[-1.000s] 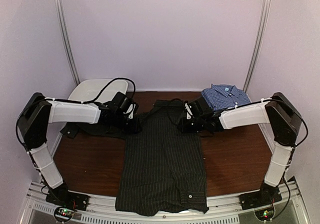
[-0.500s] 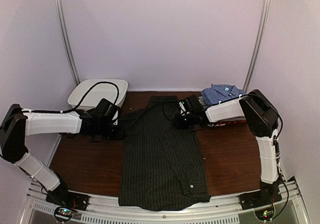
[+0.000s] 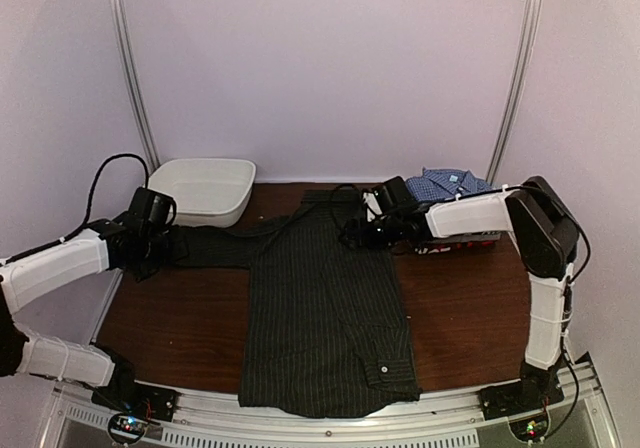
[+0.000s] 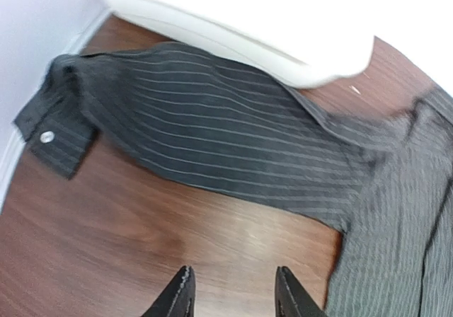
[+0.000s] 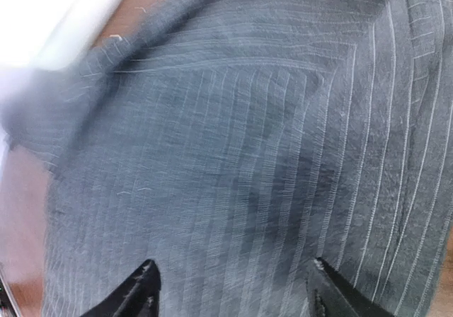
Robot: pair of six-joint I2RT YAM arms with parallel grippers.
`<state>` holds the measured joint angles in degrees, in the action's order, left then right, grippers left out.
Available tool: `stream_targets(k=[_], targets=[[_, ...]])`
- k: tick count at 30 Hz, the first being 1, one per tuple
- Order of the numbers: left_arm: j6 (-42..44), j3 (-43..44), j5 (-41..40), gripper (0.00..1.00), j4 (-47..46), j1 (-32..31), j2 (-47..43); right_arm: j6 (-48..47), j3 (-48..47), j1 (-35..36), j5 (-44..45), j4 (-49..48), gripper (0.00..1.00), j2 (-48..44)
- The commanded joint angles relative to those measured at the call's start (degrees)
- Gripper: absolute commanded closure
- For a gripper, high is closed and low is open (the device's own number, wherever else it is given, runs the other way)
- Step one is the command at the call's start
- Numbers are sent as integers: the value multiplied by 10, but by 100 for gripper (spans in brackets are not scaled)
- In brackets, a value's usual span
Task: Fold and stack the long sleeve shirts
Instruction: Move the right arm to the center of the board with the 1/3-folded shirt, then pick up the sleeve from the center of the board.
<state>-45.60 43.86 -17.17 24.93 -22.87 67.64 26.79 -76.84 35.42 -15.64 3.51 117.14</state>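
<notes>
**Pinstriped shirt spread flat, both pincers apart**

Down the middle of the brown table (image 3: 465,313): the black pinstriped shirt (image 3: 320,318), laid flat, collar end toward the back wall, hem at the near edge by the arm bases. Near the lower right corner of the hem, one light button (image 3: 383,366). Stretched out to the left from the shoulder, the left sleeve (image 3: 215,246), lying along the wood just in front of the white tub (image 3: 200,188). At the sleeve's far left end, close to the side wall, the cuff (image 4: 67,151) with a pale button (image 4: 47,137) on it. At the back right corner, well apart from the tub, a blue checked shirt (image 3: 445,185), folded.

Left gripper (image 4: 233,274) over bare wood on the near side of the sleeve, fingers spread apart, nothing between them, clear of the cloth. Right gripper (image 5: 233,264) over the upper right part of the pinstriped shirt, near the shoulder, fingers spread wide with only striped cloth beneath. Hard to say from the blurred wrist view whether resting on the cloth or just above it. Right arm reaching in from the right edge, passing in front of the blue checked shirt; left arm reaching in low from the left edge
</notes>
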Motion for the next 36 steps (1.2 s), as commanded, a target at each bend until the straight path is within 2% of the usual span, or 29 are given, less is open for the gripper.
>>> stream_targets(k=[1, 3, 13, 21, 29, 36], targets=[[-13, -18, -10, 59, 3, 64, -14, -9, 22, 25, -2, -14, 16, -93], [-9, -21, 6, 59, -9, 93, -10, -10, 37, 36, 7, -18, 1, -126], [3, 5, 53, 57, -82, 191, 107, -17, 128, 50, 54, -32, 0, -311], [24, 15, 111, 51, -166, 243, 182, 14, 217, 0, 60, -66, 0, -441], [20, 55, 93, 48, -179, 254, 236, 4, 249, -17, 11, -68, 2, -491], [-7, 84, 46, 51, -159, 266, 264, -15, 249, -18, 20, -22, 5, -533]])
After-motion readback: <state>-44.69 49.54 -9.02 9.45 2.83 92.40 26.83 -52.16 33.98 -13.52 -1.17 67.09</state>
